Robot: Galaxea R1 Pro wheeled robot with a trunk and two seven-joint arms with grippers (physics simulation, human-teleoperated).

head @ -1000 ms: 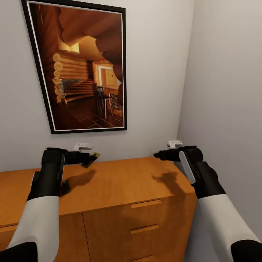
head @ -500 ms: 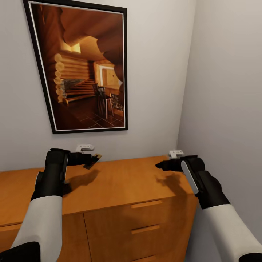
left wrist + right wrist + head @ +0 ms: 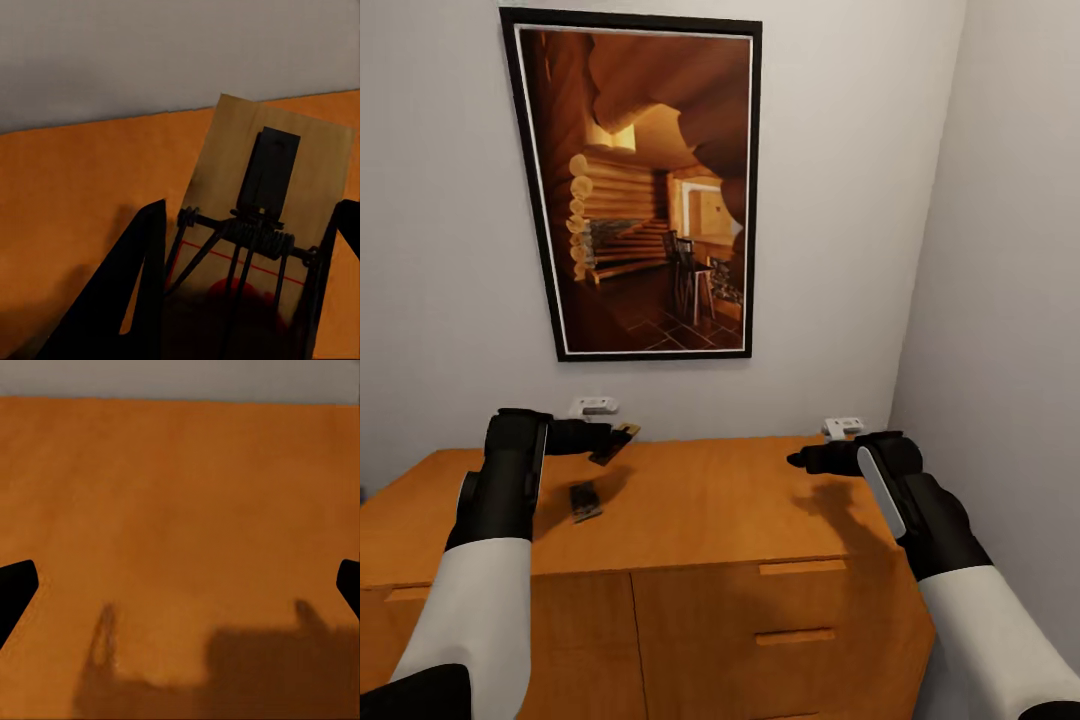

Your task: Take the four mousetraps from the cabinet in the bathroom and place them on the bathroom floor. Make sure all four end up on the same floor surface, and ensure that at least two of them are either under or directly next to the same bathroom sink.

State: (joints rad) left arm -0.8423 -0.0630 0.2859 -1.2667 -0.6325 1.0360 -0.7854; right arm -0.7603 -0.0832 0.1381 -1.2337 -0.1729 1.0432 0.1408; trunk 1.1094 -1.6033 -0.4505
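Observation:
The orange-brown cabinet [image 3: 710, 505] stands against the wall below me. My left gripper [image 3: 607, 437] hovers over its back left part, shut on a tan mousetrap [image 3: 616, 446] that hangs tilted above the top. In the left wrist view the same mousetrap [image 3: 319, 172] sits between the dark fingers [image 3: 139, 292], its wire spring and red mark showing. A second mousetrap [image 3: 585, 500] lies flat on the cabinet top beside my left forearm. My right gripper [image 3: 796, 459] is open over the cabinet's right end, with only bare wood [image 3: 180, 510] between its fingertips [image 3: 15, 589].
A large framed picture [image 3: 650, 190] hangs on the wall behind the cabinet. A side wall [image 3: 1010, 300] closes in at the right. Two white parts of my grippers sit just above the cabinet top. Drawer pulls [image 3: 802, 567] face me below.
The camera has turned, sliding the whole picture to the right. The mousetrap lying on the cabinet top has come out from behind my left forearm. Both arms dropped slightly earlier on.

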